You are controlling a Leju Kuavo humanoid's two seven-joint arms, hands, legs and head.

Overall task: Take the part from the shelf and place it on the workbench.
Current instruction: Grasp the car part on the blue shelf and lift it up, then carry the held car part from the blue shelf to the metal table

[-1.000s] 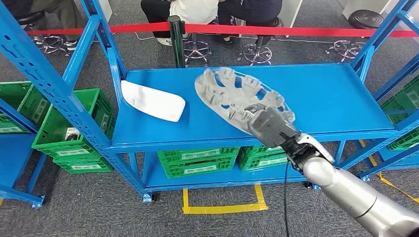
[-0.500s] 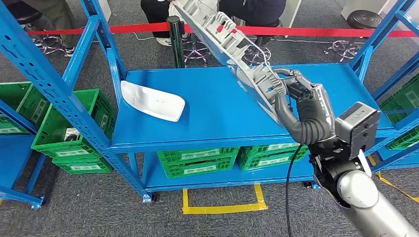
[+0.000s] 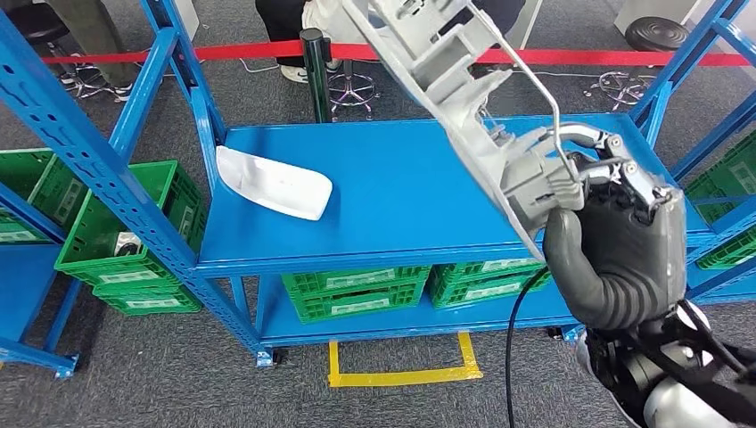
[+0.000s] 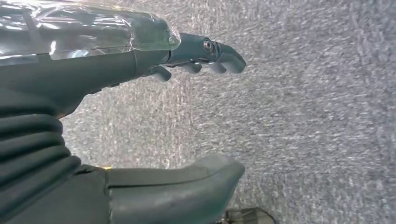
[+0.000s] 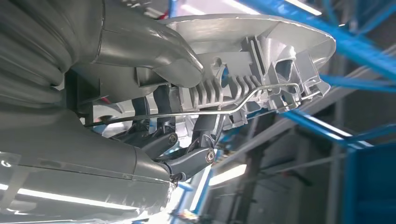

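Note:
My right hand (image 3: 615, 241) grips a large grey ribbed plastic part (image 3: 446, 80) with a thin metal wire along it, lifted high over the blue shelf (image 3: 383, 178) and tilted on edge close to the camera. In the right wrist view the part (image 5: 261, 60) sits between my thumb and the dark fingers (image 5: 187, 158). A second part, a white shell (image 3: 272, 183), lies on the shelf's left side. My left hand (image 4: 154, 116) hangs over grey carpet with its fingers apart and nothing in it.
Blue shelf uprights (image 3: 98, 152) stand at left and right. Green crates (image 3: 125, 232) sit on the lower levels and beside the shelf. A red barrier tape (image 3: 258, 52) runs behind, with seated people and stools beyond. A yellow floor marking (image 3: 401, 370) lies below the shelf.
My right hand has raised the grey part off the shelf and drawn it up toward the camera, tipping it from flat to steeply on edge. The white shell has stayed put.

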